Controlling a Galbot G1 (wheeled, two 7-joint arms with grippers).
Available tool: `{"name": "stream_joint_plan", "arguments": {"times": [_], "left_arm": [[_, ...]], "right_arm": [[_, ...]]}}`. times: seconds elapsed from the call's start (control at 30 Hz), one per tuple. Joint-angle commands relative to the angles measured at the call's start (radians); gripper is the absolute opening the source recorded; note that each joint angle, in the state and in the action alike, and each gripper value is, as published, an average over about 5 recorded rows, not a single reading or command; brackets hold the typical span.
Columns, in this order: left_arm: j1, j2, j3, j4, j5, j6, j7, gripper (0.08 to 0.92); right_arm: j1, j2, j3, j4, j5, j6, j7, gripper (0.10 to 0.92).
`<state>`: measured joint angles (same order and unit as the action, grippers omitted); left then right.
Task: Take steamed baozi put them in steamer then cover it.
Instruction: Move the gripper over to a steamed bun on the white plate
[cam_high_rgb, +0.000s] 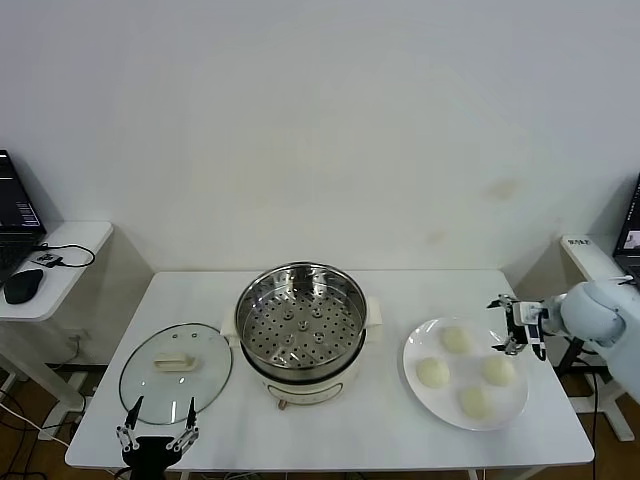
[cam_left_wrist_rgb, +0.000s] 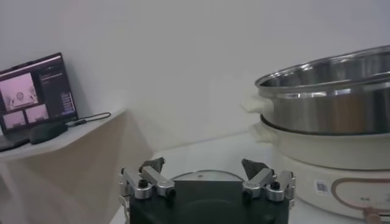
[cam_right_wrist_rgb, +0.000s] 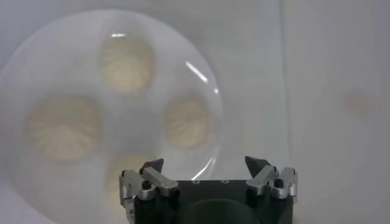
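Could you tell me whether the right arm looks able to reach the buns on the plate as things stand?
Probably yes. The right gripper hangs open over the plate's far right edge, and all four buns lie uncovered with nothing between. The left gripper waits near the glass lid, out of the way.

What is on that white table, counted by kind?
Steamed baozi: 4
Plate: 1
Steamer: 1
Glass lid: 1
Total: 7
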<state>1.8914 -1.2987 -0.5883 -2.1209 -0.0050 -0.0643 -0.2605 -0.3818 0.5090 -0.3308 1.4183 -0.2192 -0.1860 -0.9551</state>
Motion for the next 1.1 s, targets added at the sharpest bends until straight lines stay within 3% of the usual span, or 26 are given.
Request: {"name": "stream_joint_plan", "arguments": {"times": [0.03, 0.33, 0.73, 1.1], "left_arm": [[0.001, 0.001, -0.003, 0.001, 0.003, 0.001, -0.002, 0.823], [0.002, 0.000, -0.021, 0.014, 0.003, -0.005, -0.005, 0.823], [-0.009, 0.000, -0.025, 0.025, 0.002, -0.010, -0.007, 0.823], [-0.013, -0.003, -0.026, 0.038, 0.002, -0.020, -0.009, 0.823]], "right_arm": [[0.121, 0.064, -0.152, -0.115, 0.005, 0.007, -0.057, 0.823], [0.164, 0.200, -0.209, -0.209, -0.030, 0.007, -0.042, 0.823], [0.168, 0.267, -0.222, -0.285, -0.059, -0.014, -0.015, 0.815], [0.180, 0.298, -0.219, -0.322, -0.071, -0.038, -0.009, 0.716]]}}
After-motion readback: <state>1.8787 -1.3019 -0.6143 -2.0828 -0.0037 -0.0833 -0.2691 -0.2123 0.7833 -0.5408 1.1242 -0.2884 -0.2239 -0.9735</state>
